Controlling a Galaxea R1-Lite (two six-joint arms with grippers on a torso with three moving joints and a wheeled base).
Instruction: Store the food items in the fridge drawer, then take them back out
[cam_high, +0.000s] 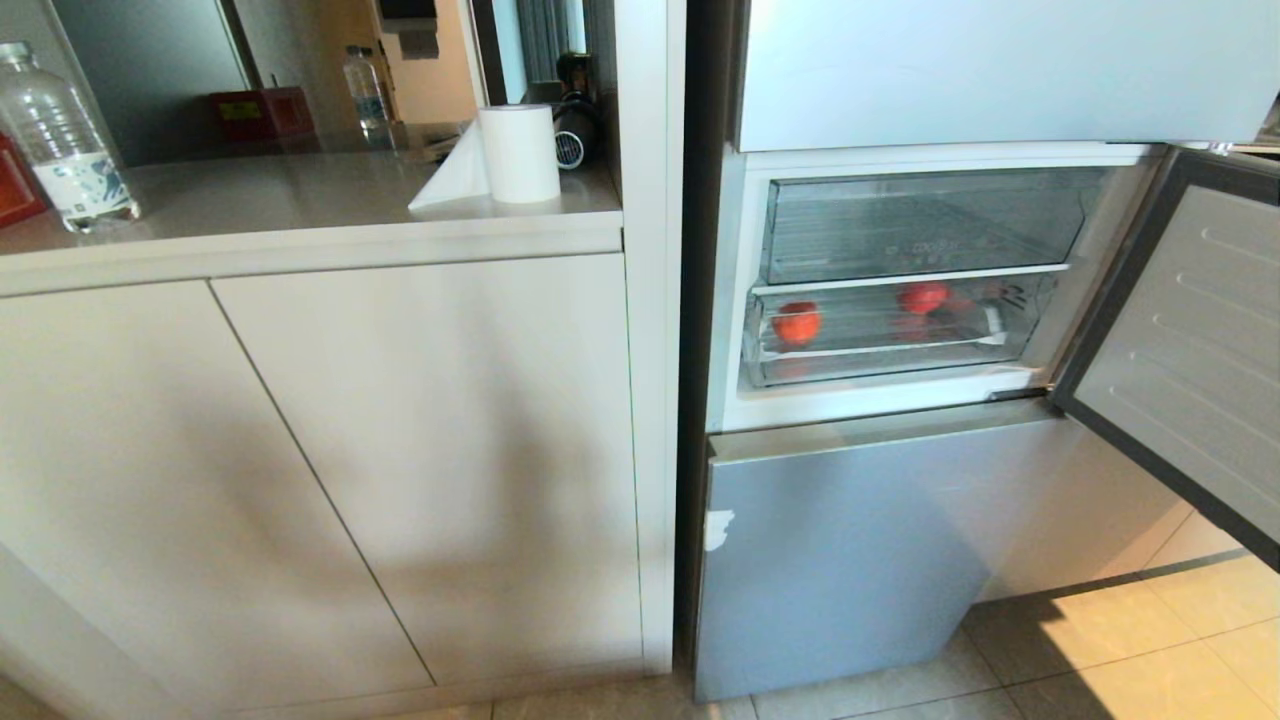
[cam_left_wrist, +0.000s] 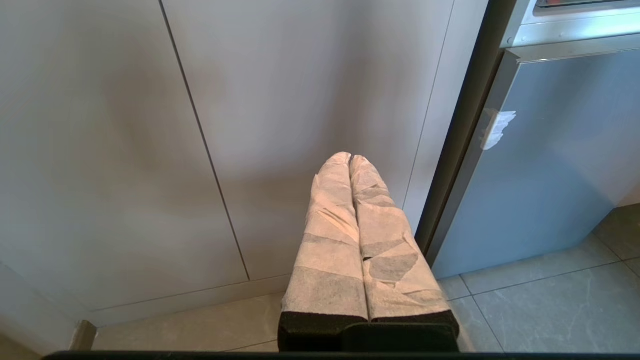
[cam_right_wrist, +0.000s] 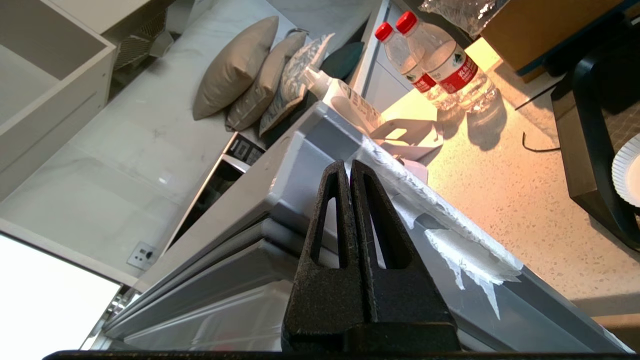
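Fruits: two small round glossy red fruits, one (cam_high: 797, 323) at the left end, one (cam_high: 923, 297) toward the back right, inside the clear ribbed plastic fridge drawer (cam_high: 890, 362).
Left gripper (cam_left_wrist: 350, 159): paper-wrapped fingers together (facing grey cabinet doors (cam_left_wrist: 125, 150)).
Right gripper (cam_right_wrist: 348, 165): black fingers pressed together, empty, over the grey fridge door edge (cam_right_wrist: 450, 245).

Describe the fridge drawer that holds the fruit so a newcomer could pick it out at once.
Find the open fridge compartment right of the beige cabinets. Two clear bins sit stacked inside it; the fridge drawer is the lower, shallower one. Unlike the empty bin with faint lettering above it, it holds two red fruits: one near its left end, the other further back toward the middle.
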